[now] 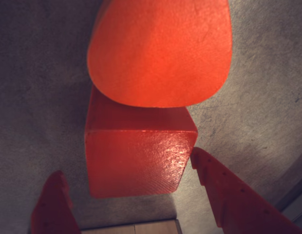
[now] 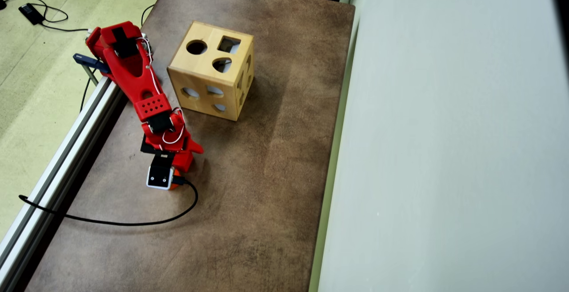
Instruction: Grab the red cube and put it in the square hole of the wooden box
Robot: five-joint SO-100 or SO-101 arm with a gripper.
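Fingers are standing apart on your gripper (image 1: 131, 195), straddling the red cube (image 1: 139, 156), which is sitting on the worktop (image 2: 266, 172) near its left edge in the overhead view, touching the rounded orange block (image 1: 160, 51) lying just beyond it.

Wrist view close above red cube (image 1: 136, 156), overhead view covers table (image 2: 249, 203)
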